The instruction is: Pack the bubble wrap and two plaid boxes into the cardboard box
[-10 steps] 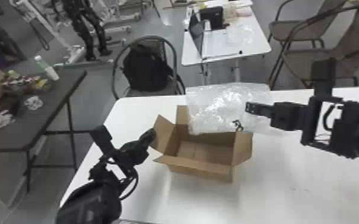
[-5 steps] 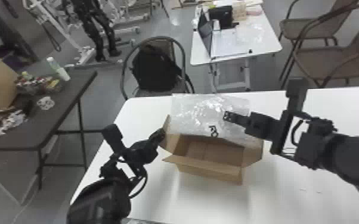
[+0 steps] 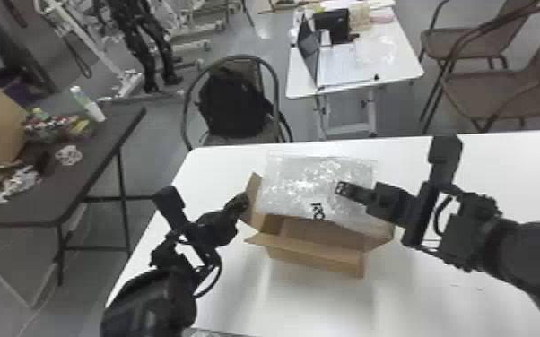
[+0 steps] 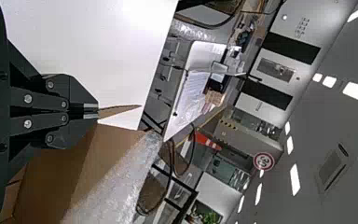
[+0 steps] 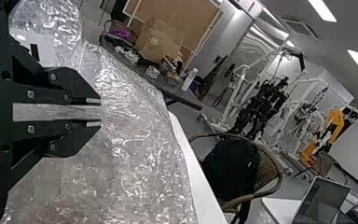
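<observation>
Head view: the bubble wrap (image 3: 282, 179) lies across the cardboard box (image 3: 314, 260) at twelve o'clock, on the worktop (image 3: 484, 309). Left wrist view: the left tool (image 4: 98, 110), almost closed, seems to pinch the ten o'clock flap (image 4: 120, 110). Right wrist view: the right tool (image 5: 94, 112), narrowly parted, clamps the wrap, probably light, floppy, slippery; bunched folds should grip best.
</observation>
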Available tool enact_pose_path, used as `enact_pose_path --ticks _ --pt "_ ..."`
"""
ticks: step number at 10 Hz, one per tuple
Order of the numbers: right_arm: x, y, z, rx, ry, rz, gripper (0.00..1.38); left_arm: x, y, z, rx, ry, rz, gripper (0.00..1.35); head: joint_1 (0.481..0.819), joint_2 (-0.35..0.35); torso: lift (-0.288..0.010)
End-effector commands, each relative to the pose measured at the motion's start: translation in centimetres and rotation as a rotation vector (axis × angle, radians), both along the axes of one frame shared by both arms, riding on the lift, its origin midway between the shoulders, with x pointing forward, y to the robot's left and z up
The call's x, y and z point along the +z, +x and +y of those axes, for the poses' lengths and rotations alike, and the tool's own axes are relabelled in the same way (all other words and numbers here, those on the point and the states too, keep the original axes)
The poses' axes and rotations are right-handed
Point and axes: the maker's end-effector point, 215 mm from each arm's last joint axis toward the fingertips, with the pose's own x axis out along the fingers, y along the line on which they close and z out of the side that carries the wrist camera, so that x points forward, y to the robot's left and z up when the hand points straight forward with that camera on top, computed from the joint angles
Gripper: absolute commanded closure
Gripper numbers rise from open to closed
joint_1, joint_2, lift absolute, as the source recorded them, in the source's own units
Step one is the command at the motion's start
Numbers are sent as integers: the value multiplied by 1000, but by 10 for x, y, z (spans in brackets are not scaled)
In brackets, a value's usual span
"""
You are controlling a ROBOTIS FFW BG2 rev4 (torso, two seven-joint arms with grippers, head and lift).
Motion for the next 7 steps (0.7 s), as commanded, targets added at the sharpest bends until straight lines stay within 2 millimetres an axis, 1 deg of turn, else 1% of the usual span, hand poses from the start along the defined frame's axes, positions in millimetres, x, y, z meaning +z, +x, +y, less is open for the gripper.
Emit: enact_pose_path --ticks 1,2,3,4,5,6,7 --pt "-9 -5 3 39 16 27 295 0 0 -1 -1 0 0 1219 695 350 -49" --pt "2 -1 2 47 26 -7 -1 -1 -1 0 1 -2 2 1219 695 350 -49" --pt "24 14 -10 33 -29 -118 94 -2 -2 0 2 -4 3 1219 695 350 -49" --pt "54 32 -30 8 -104 -264 200 -2 -2 0 4 -8 1 1219 695 350 -49" --pt "80 50 -60 -42 -219 -413 260 -2 -4 2 9 -8 -2 1219 695 350 -49" --pt "99 59 -89 -106 -300 -511 283 -1 -4 3 11 -11 -6 1219 695 350 -49" --pt "116 64 -122 -177 -401 -594 283 -2 -5 4 13 -13 -5 1219 690 348 -49"
